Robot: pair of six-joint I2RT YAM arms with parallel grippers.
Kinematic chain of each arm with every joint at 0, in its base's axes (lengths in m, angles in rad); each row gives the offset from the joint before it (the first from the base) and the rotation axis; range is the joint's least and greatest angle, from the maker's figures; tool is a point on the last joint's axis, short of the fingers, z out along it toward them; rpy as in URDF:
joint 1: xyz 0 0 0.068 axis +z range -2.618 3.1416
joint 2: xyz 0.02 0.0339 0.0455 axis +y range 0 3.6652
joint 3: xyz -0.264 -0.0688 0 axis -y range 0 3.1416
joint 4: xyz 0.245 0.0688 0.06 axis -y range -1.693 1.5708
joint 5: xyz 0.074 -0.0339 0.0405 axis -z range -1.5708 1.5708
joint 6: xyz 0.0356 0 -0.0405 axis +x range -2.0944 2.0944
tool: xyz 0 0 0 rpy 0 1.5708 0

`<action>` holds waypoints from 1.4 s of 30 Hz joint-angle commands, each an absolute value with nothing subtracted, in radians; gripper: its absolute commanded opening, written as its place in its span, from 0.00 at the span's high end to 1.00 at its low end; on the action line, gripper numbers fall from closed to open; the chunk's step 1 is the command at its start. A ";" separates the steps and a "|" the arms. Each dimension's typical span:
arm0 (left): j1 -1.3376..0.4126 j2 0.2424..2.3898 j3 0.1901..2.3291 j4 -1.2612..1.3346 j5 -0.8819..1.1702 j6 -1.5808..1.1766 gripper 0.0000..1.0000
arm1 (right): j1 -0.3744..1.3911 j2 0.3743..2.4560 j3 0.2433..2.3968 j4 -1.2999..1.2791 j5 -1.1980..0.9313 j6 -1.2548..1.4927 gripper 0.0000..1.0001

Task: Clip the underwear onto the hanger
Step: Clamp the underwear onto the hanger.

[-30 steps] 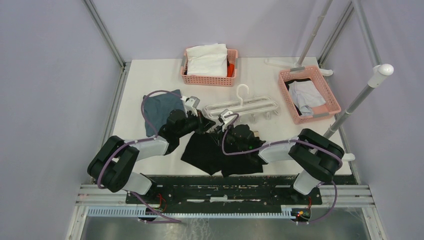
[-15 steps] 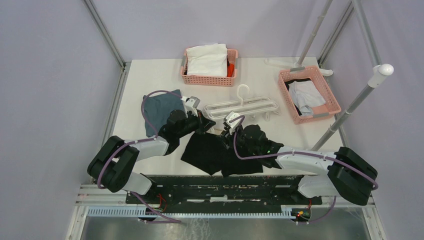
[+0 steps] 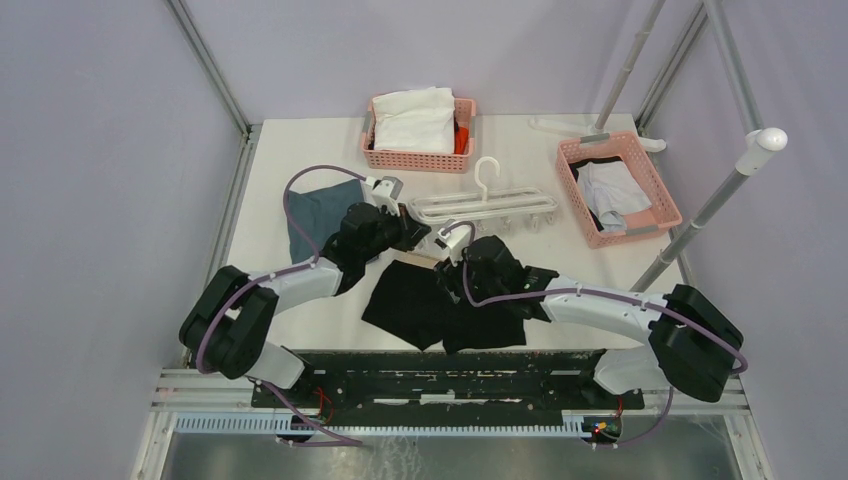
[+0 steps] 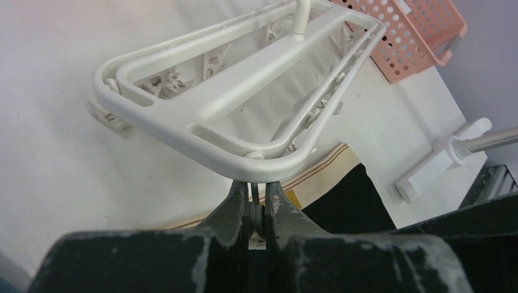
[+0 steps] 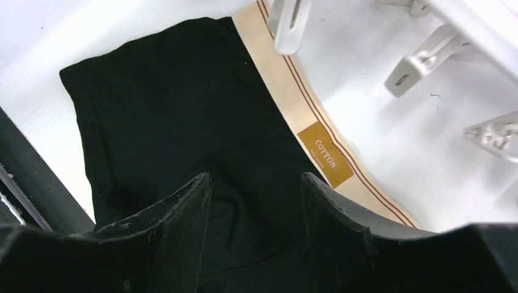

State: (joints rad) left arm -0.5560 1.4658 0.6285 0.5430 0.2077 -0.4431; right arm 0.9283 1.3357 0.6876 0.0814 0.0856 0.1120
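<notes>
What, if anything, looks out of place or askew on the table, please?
Nothing looks spilled or damaged. The hanger is pinched at one end by the left gripper, and the underwear lies beside it, apparently unclipped.

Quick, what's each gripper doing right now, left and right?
Left gripper: closed on the end of the hanger.
Right gripper: open, empty, above the underwear.

The table (image 3: 300, 150) is carrying underwear (image 3: 410, 300) under the right claw (image 5: 253, 180), a blue-grey cloth (image 3: 312, 218) near the left claw (image 4: 256, 194), and pink baskets (image 3: 415, 160) beyond both.

Pink baskets (image 3: 416, 160), blue-grey cloth (image 3: 316, 220), white table (image 3: 300, 150)
</notes>
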 commanded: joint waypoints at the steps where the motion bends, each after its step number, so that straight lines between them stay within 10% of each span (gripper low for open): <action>1: -0.550 1.484 0.694 0.537 0.133 -0.387 0.97 | 0.912 1.353 0.708 0.126 0.023 0.138 0.36; 42: -0.437 1.591 0.590 0.801 0.173 -0.412 0.97 | 0.733 1.900 0.963 0.439 -0.382 0.043 0.18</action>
